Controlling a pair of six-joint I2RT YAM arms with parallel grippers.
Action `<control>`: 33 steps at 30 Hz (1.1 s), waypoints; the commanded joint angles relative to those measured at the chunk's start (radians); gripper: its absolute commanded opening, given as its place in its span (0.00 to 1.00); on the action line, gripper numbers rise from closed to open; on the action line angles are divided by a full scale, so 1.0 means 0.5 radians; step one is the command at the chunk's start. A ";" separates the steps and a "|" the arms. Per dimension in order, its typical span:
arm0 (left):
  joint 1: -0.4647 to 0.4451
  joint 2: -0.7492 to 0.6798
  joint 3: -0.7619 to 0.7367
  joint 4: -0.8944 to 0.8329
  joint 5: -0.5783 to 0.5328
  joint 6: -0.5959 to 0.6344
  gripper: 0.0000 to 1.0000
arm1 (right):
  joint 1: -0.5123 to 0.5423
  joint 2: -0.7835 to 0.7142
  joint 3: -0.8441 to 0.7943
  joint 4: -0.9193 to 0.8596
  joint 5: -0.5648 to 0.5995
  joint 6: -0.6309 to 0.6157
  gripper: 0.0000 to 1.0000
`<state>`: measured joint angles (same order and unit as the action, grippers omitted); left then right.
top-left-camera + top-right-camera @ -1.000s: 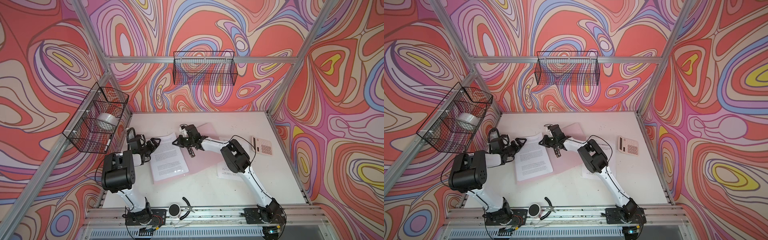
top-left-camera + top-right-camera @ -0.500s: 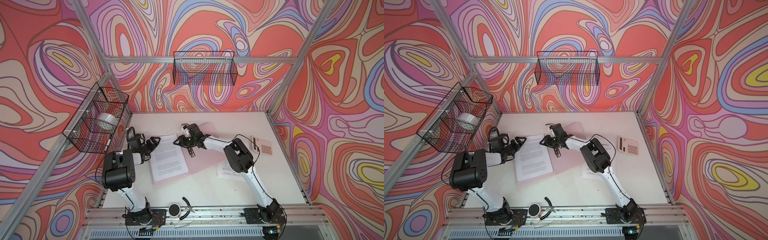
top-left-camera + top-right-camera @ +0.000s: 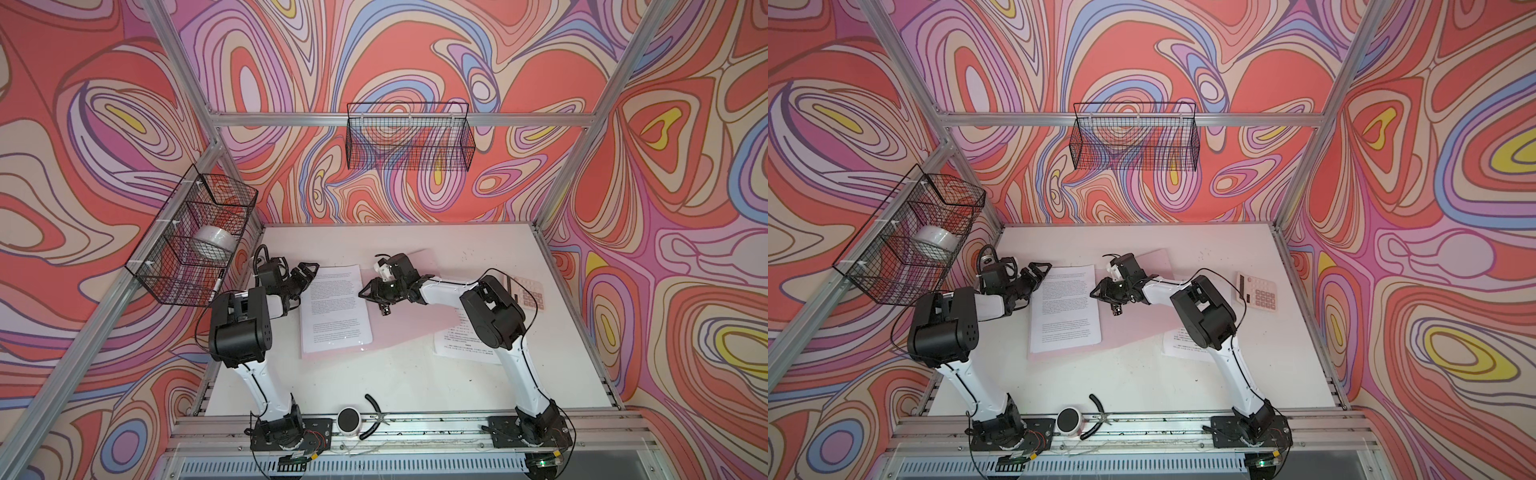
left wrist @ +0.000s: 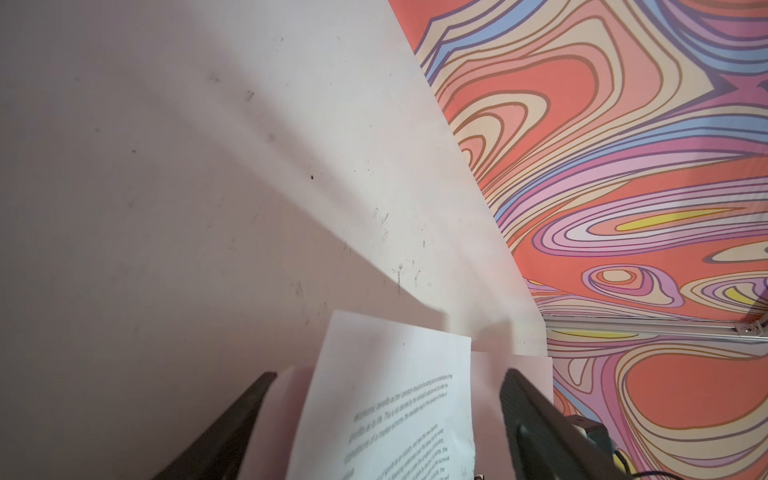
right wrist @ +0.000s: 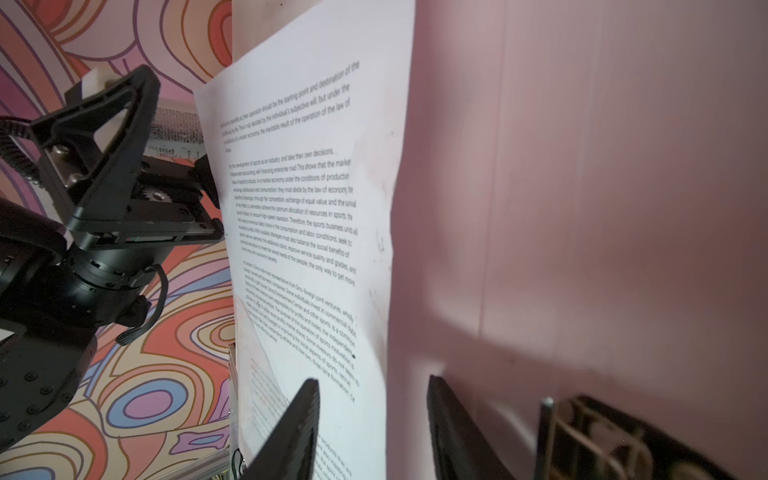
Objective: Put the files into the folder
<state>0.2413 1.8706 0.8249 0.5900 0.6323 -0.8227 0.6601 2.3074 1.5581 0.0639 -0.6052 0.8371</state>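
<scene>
The pale pink folder (image 3: 409,326) (image 3: 1136,328) lies open on the table. One of the files, a white sheet of dense text (image 3: 334,307) (image 3: 1065,309), lies flat on its left leaf. Another of the files (image 3: 461,347) (image 3: 1181,347) lies to the right, partly under my right arm. My left gripper (image 3: 309,270) (image 4: 388,376) is open at the sheet's far left corner, with that corner (image 4: 395,395) between its fingers. My right gripper (image 3: 368,291) (image 5: 372,380) is open, straddling the sheet's (image 5: 311,208) right edge over the pink leaf (image 5: 582,208).
A pinkish calculator (image 3: 528,291) (image 3: 1258,291) lies at the table's right side. Wire baskets hang on the back wall (image 3: 409,141) and the left wall (image 3: 195,241), the left one holding a tape roll (image 3: 212,245). Pliers (image 3: 376,415) and a round puck (image 3: 349,419) sit at the front rail.
My right gripper has gone from shut to open at the sheet's right edge, and that arm's elbow has swung a little to the right. The left arm has moved a little.
</scene>
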 commanded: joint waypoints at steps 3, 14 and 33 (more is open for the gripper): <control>0.007 -0.193 -0.197 0.022 0.087 -0.024 0.84 | -0.007 -0.038 -0.086 0.151 -0.070 0.060 0.40; 0.006 -0.248 -0.257 0.083 0.043 -0.056 0.84 | -0.007 -0.053 -0.249 0.316 -0.142 0.128 0.20; 0.009 0.082 -0.079 0.240 0.093 -0.082 0.83 | -0.010 -0.039 -0.174 0.182 -0.074 0.086 0.00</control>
<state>0.2413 1.8896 0.7616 0.6651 0.6628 -0.8612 0.6594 2.3074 1.4502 0.1947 -0.6693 0.9077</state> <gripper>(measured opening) 0.833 0.047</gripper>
